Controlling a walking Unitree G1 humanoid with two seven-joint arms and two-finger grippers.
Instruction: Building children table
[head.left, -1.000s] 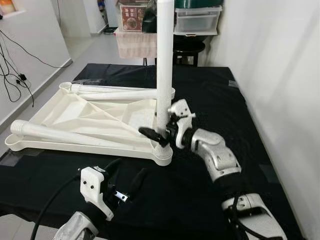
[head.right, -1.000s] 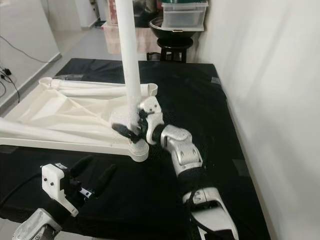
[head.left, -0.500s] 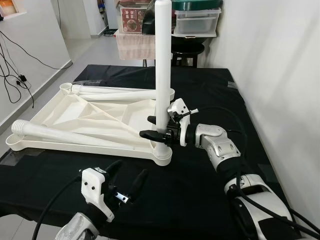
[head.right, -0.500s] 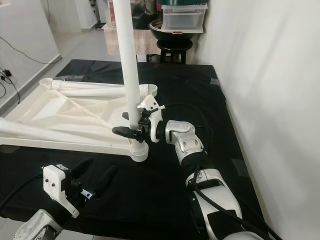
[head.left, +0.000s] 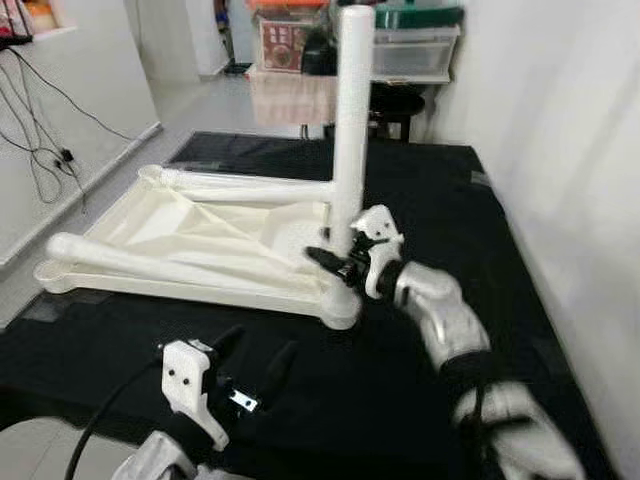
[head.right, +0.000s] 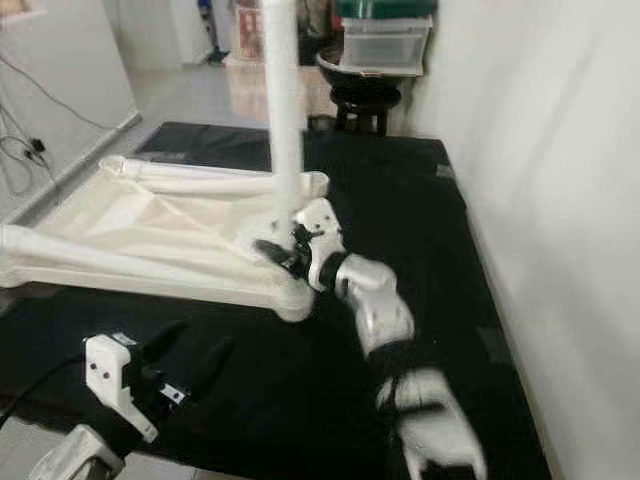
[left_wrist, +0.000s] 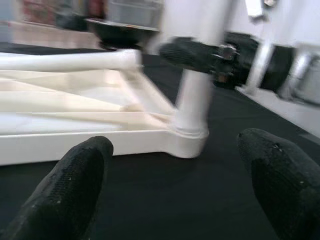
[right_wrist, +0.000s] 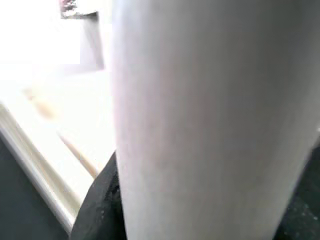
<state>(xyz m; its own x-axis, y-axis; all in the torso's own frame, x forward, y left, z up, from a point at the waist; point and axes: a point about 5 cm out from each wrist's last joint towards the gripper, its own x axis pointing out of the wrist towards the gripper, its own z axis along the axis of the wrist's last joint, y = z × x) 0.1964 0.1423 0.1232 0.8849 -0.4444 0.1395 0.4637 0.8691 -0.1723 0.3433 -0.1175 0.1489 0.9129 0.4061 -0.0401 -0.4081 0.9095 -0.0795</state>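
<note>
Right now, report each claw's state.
Left claw: open, holding nothing.
Right claw: shut on the upright table leg.

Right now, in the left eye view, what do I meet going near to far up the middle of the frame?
Left gripper, open over the black mat → near corner socket of the upturned tabletop → right gripper on the upright leg → black stool → clear storage box.

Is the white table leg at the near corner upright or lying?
Upright: the white plastic leg stands in the tabletop's corner socket, right tool around it.
</note>
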